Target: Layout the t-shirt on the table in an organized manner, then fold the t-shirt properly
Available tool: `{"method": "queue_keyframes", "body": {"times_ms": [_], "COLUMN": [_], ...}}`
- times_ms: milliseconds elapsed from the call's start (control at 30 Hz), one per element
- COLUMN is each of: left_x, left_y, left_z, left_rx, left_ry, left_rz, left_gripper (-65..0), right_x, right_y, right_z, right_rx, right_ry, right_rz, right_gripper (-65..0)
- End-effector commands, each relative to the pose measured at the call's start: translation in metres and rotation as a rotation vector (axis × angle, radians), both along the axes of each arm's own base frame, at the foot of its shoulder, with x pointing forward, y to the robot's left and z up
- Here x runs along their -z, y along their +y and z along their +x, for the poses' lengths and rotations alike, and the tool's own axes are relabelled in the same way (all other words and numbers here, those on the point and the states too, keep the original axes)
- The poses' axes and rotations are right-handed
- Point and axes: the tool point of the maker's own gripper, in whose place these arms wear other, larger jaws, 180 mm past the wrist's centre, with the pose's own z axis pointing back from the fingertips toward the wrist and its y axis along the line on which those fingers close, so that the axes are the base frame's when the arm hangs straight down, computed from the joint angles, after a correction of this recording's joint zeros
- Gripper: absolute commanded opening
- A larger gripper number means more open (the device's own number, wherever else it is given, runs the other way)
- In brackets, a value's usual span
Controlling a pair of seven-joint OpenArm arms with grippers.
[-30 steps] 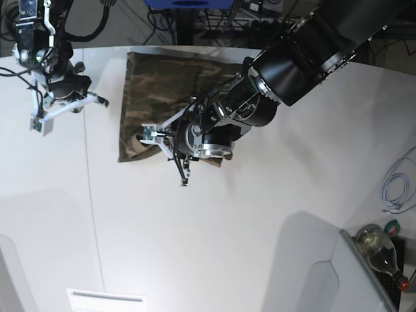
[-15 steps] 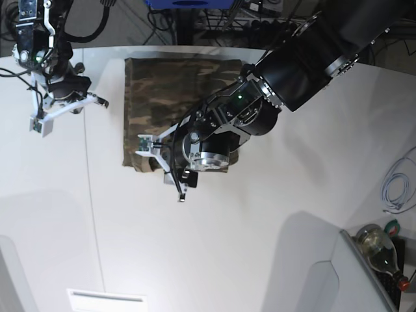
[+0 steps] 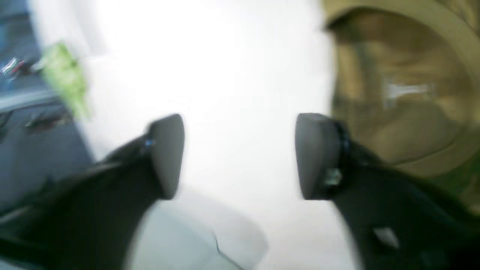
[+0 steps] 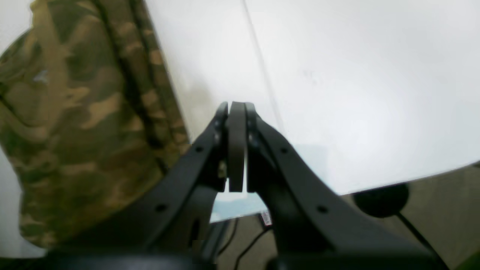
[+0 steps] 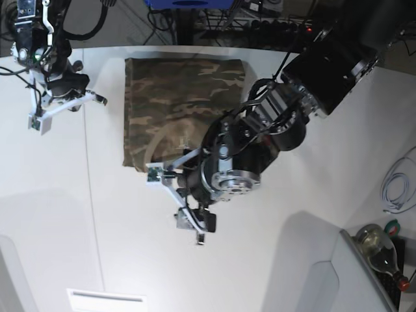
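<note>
While the left gripper (image 3: 240,157) hovers over the white tabletop (image 5: 156,260) with its fingertips spread and nothing between them, the folded camouflage t-shirt (image 5: 175,107) lies just beside it, collar (image 3: 446,161) nearest. To the right gripper (image 4: 236,148), whose fingertips are pressed together, the shirt lies along one side, and the tabletop's thin seam (image 4: 264,67) runs beyond its tips.

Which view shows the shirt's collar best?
The left wrist view: despite blur, the collar curves large around the pale label. The base view has it small, partly behind the left arm; the right wrist view catches part at its left edge.
</note>
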Motion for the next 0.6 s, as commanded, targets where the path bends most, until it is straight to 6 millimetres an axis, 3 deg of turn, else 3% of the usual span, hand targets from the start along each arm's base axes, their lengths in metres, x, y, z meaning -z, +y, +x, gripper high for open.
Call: {"method": "queue_keyframes", "body": {"times_ms": [0,67,167,267,433,567], "left_x": [-0.010,-0.010,0.011,0.043,0.089,0.103], "left_y": [0.023,0.053,0.106,0.145,0.184,0.188], "left_z": [0.004,-0.005,-0.036,-0.089,-0.197,-0.281], "left_rx": [-0.076,-0.188,-0.363,-0.464,-0.574,-0.691], "left_ry": [-0.030,-0.015,0.055,0.153,0.353,0.536], "left_rz": [-0.017,-0.074,-0.146,-0.213,-0.232,-0.324], "left_gripper": [-44.3,-65.0,-65.0,-65.0,-65.0,-65.0], "right_x": [-0.010,-0.010,-0.005,-0.003,0.005,0.008], "right_y": [-0.010,-0.022,-0.041,-0.055,-0.062,-0.064], "right_z": [0.002,-0.008,-0.033,-0.071,-0.150,-0.209], "right_rx": [-0.009,-0.030,-0.072,-0.123,-0.201,-0.222], "right_ry": [-0.046,-0.059,-0.023,0.063,0.258,0.402], "right_rz": [-0.041,-0.097,-0.170,-0.216,-0.233,-0.226], "right_gripper": [-65.0,-65.0,-65.0,-65.0,-65.0,-65.0]}}
